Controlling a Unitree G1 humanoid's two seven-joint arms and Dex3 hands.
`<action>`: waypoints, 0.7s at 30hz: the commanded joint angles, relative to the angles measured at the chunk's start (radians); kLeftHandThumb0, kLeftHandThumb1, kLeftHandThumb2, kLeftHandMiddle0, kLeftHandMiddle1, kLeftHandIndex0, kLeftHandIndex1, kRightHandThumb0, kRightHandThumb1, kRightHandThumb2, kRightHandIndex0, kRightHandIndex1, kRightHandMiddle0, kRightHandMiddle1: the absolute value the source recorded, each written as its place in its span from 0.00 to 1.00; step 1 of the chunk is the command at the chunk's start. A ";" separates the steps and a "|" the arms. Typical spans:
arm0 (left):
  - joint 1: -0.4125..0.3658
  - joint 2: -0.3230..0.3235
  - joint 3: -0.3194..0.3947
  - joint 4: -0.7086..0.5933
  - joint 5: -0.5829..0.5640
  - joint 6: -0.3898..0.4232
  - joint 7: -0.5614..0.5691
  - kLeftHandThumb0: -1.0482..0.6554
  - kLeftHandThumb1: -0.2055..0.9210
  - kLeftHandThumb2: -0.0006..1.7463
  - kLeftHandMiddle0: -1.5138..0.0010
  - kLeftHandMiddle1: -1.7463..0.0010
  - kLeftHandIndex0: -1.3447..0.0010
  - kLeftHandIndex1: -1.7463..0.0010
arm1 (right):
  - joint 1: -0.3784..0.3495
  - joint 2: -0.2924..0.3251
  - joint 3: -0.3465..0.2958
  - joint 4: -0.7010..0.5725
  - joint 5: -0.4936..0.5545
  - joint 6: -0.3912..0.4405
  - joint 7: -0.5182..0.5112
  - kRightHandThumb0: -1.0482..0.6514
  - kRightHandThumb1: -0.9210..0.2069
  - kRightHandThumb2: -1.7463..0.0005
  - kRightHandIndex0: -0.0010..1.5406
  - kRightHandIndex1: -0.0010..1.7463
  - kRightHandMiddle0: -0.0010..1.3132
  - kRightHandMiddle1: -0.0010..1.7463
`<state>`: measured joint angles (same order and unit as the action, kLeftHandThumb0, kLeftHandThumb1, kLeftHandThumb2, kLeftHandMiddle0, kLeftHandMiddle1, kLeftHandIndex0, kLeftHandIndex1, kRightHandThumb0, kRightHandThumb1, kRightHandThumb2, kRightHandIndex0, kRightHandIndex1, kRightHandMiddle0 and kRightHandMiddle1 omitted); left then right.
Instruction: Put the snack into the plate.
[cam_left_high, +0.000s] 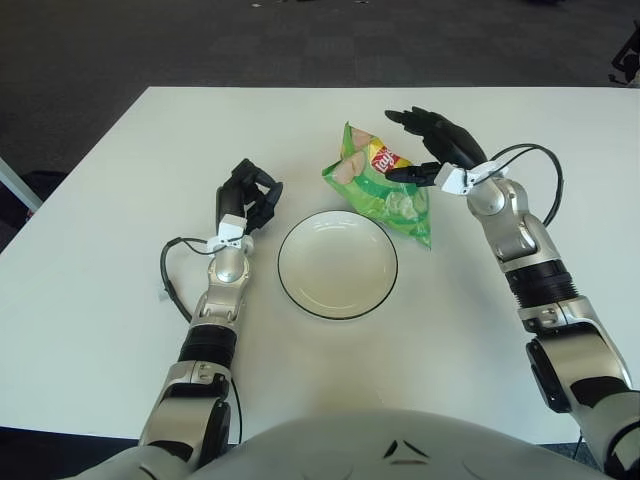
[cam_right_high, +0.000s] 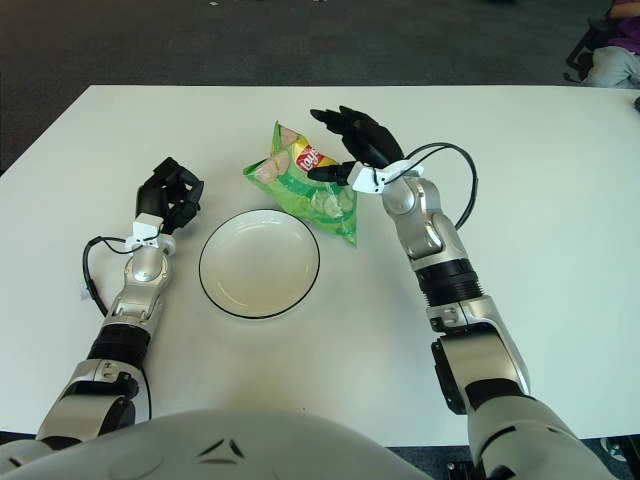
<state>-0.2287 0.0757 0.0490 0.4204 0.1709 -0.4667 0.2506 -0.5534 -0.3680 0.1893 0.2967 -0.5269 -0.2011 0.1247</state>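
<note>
Black right hand (cam_left_high: 432, 138) in upper right of centre, fingers spread wide, holding nothing, just beside the green chip bag (cam_left_high: 383, 184), bag lying on the white table (cam_left_high: 100, 250) above the empty plate (cam_left_high: 337, 263), left hand (cam_left_high: 248, 196) curled left of the plate

1. One green snack bag (cam_left_high: 383, 185), lying on the desk.
2. One white plate (cam_left_high: 337, 264) with a dark rim.
3. One white desk (cam_left_high: 90, 290) carrying both.
4. Two robot hands: one left hand (cam_left_high: 246, 196) and one right hand (cam_left_high: 437, 142).
5. Two looping black cables, one beside each forearm.
</note>
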 joint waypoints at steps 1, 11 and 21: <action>0.034 0.005 -0.001 0.021 0.015 -0.008 0.010 0.45 1.00 0.18 0.36 0.00 0.43 0.00 | -0.037 0.005 0.006 0.037 0.024 0.023 0.026 0.11 0.00 0.80 0.08 0.00 0.24 0.01; 0.039 0.005 -0.003 0.016 0.021 -0.014 0.016 0.45 1.00 0.18 0.36 0.00 0.43 0.00 | -0.058 0.016 0.042 0.086 0.029 0.132 0.109 0.07 0.00 0.77 0.08 0.00 0.24 0.00; 0.046 0.004 -0.006 0.004 0.029 -0.016 0.026 0.45 1.00 0.18 0.36 0.00 0.43 0.00 | -0.034 0.048 0.036 0.123 0.125 0.115 0.150 0.06 0.00 0.75 0.07 0.00 0.22 0.00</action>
<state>-0.2234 0.0767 0.0436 0.4089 0.1889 -0.4738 0.2667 -0.5897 -0.3262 0.2286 0.4169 -0.4337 -0.0777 0.2621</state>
